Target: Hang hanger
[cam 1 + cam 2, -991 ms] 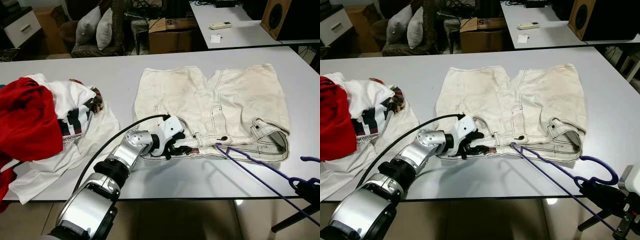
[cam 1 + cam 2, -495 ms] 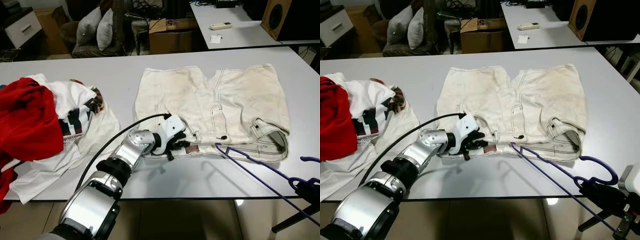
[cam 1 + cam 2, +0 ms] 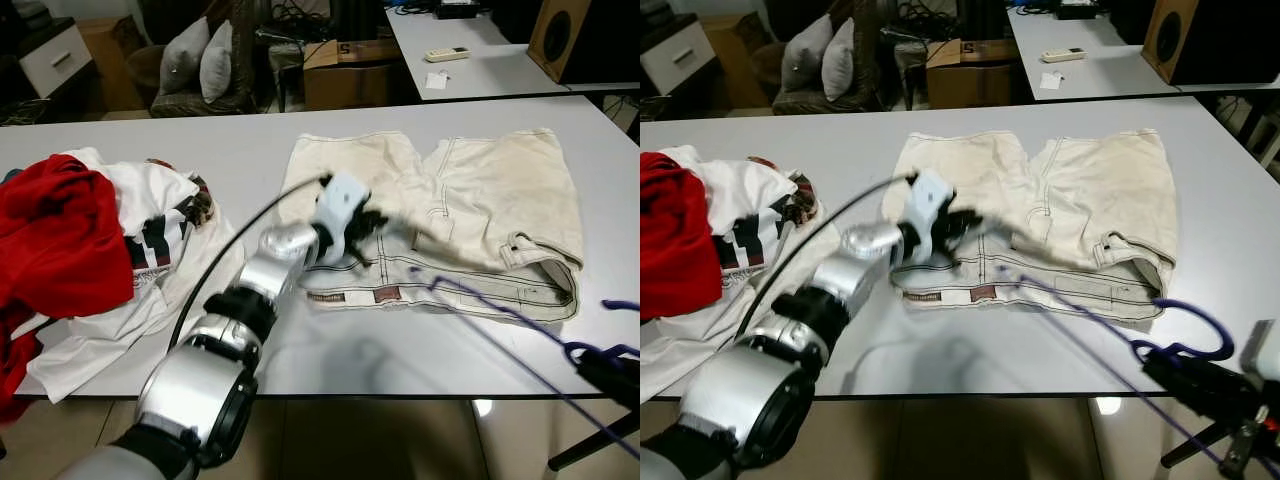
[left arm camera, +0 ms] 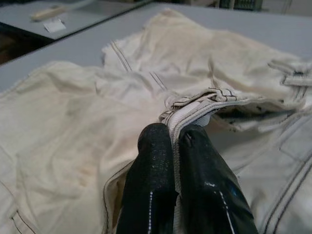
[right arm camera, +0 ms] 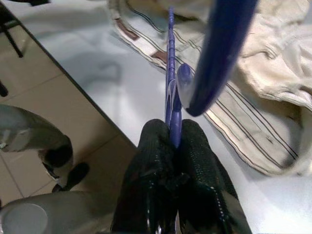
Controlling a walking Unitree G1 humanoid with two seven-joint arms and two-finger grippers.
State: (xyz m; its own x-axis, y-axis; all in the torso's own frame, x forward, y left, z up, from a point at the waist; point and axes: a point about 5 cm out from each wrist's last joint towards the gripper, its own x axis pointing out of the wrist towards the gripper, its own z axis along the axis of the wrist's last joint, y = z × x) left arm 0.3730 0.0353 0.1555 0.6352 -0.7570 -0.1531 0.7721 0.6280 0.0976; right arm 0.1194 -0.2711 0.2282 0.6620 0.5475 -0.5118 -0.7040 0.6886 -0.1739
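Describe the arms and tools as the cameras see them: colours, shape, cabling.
The left arm is built of silver metal segments with black joint rings, and a black cable arcs along it to a white wrist block. Left tool: two long black fingers with a fine-textured surface. The right tool has the same black textured fingers.

Premises appear to be a lived-in room of a home, doubling as a work or storage space. A large plain grey-white table (image 3: 150,140) stands in the foreground, bearing a heap of laundry (image 3: 90,250). A second table (image 3: 480,60) behind it carries a remote control (image 3: 446,54) and a slip of paper (image 3: 434,79). A dark armchair (image 3: 190,95) with two grey cushions (image 3: 200,65) sits against the far side. A cardboard box (image 3: 345,70), a wooden loudspeaker (image 3: 575,35) and a white drawer unit (image 3: 50,55) stand nearby. Flooring is pale tile (image 5: 78,126).
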